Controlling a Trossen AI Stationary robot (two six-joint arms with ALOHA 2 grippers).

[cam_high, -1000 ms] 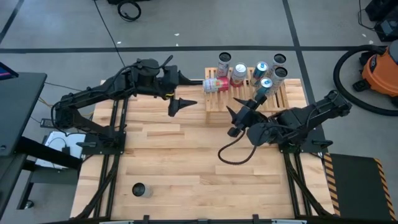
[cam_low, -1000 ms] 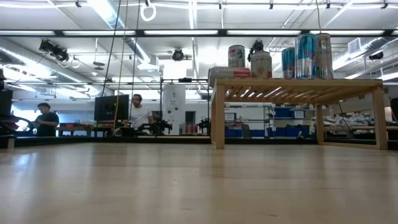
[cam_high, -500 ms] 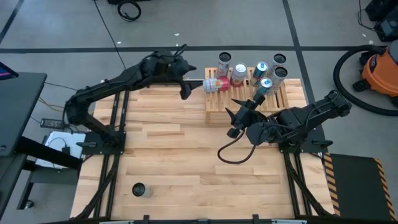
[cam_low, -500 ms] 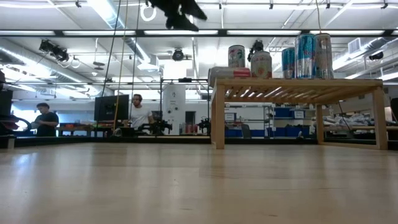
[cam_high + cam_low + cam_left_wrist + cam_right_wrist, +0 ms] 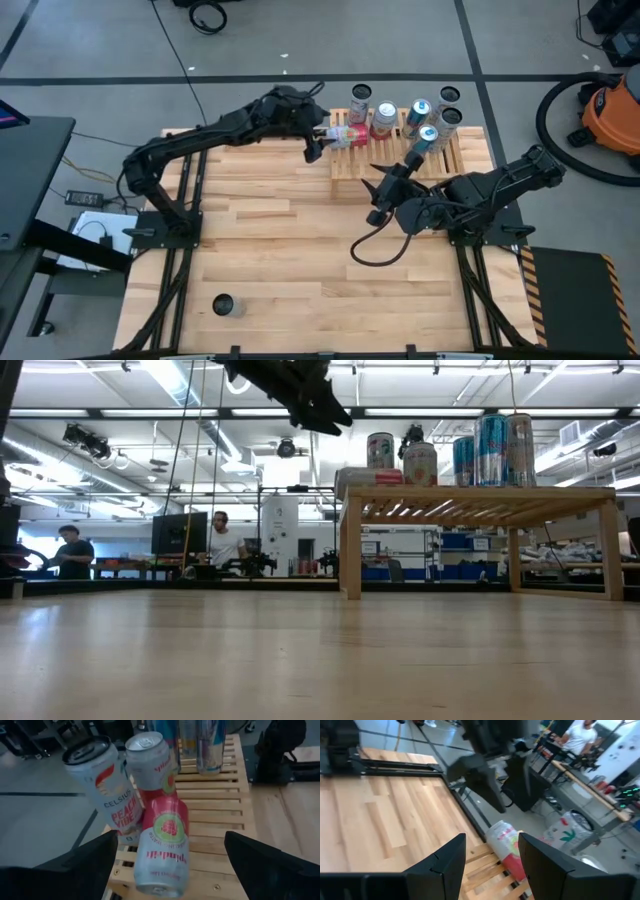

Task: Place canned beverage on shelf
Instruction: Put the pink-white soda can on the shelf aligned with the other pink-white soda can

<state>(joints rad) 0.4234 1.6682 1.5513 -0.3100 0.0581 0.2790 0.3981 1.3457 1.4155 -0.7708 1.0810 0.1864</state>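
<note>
The shelf is a low light-wood slatted rack at the table's far right. A pink and white can lies on its side at the shelf's left end, and several cans stand upright on the slats behind it. My left gripper is open just left of the lying can. In the left wrist view its fingers stand wide on either side of that can, apart from it. My right gripper is open and empty over the table, just in front of the shelf.
One more can stands alone near the table's front left corner. A black cable hangs in a loop from the right arm. The table's middle and near part is bare wood. In the low view, people show in the room beyond.
My left gripper has gone toward the table's right and far edges, from over the bare wood to the shelf's left end, and now points at the lying can. It has come down into the low view from above. The cans and my right arm have stayed still.
</note>
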